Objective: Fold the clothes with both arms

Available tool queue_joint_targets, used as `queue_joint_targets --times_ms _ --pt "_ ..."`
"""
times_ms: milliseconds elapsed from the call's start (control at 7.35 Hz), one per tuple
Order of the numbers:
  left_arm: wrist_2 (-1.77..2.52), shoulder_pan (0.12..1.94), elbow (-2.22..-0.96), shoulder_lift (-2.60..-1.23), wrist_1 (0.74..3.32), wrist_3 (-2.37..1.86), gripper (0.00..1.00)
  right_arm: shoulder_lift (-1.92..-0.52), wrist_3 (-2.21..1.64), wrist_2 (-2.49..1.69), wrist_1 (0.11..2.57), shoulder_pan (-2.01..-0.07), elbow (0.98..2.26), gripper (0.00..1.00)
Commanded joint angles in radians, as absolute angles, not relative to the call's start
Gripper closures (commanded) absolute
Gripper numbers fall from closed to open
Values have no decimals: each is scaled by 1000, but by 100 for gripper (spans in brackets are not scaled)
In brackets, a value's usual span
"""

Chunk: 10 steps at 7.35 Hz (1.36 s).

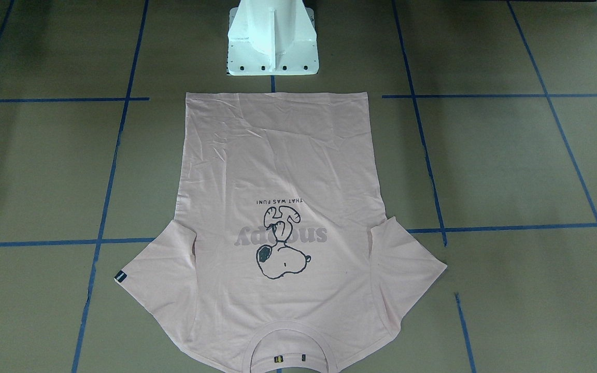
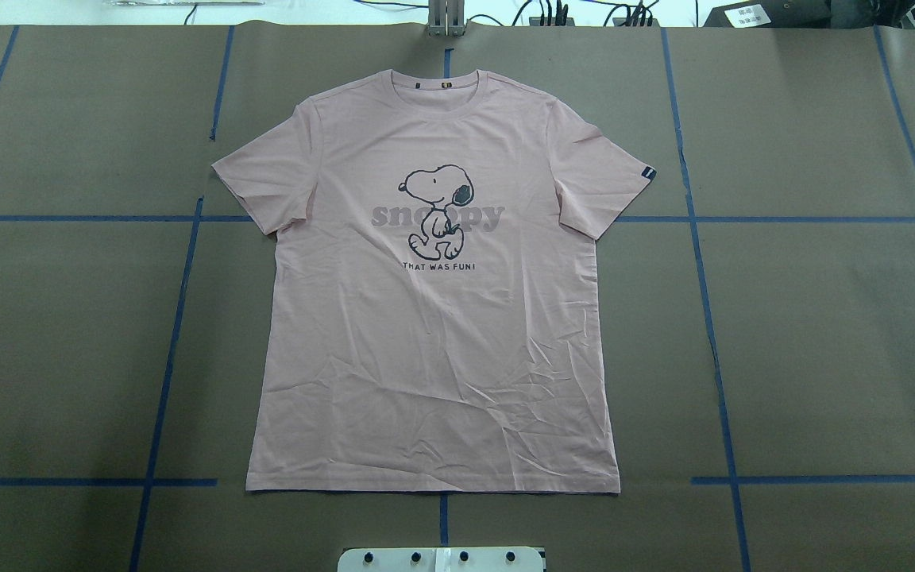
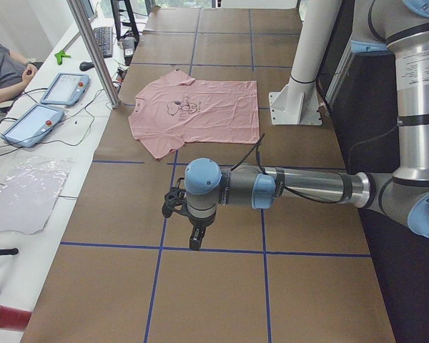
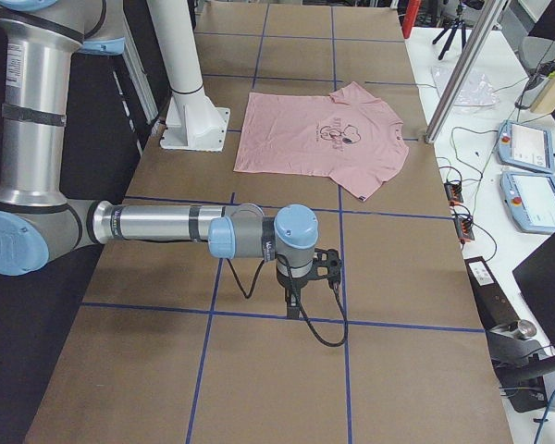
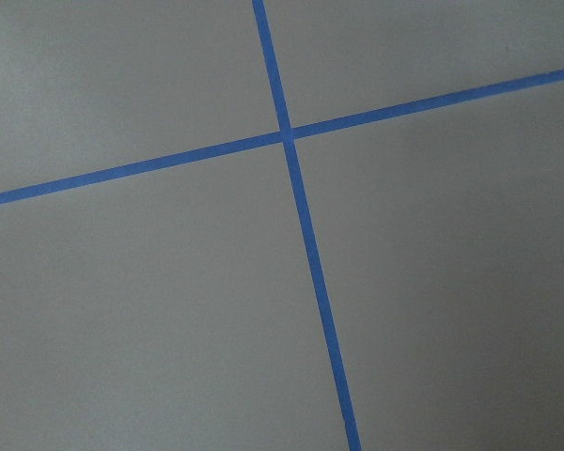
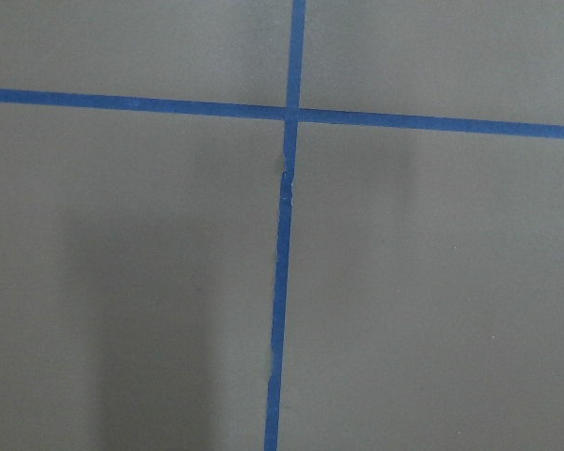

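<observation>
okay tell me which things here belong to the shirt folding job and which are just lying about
For the job: pink T-shirt, left arm, right arm.
Just lying about: teach pendant, keyboard, clear plastic bag.

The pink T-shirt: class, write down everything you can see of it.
The T-shirt is pale pink, short-sleeved, of thin soft-looking cloth. It lies flat, unfolded, front up on the brown table, sleeves spread, round collar away from the robot, hem near its base. The front shows a black-outlined cartoon dog over grey "snoopy" lettering. A small black tag sits on one sleeve's edge. Light creases cross the lower half. Only the table touches it.
</observation>
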<state>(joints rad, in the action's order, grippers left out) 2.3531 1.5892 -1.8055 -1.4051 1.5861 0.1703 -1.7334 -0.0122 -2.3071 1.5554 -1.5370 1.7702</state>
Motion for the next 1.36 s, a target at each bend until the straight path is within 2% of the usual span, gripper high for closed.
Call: queue_joint_targets --times_ms 0,408,680,1225 --pt "2355 1589 -1805 -1405 1586 173 0 -1733 -12 -2307 1557 -1537 1770 0" --pt "2352 1589 -1835 -1405 1588 175 0 -1709 -15 -2310 1554 -1517 1782 0" --pt "2355 1588 -1832 -1431 1618 163 0 -1590 -23 -2304 1530 -1497 1772 0" --pt "2352 1582 -1729 -1722 1691 -3 0 -1375 -77 -2307 1412 -1479 1599 0"
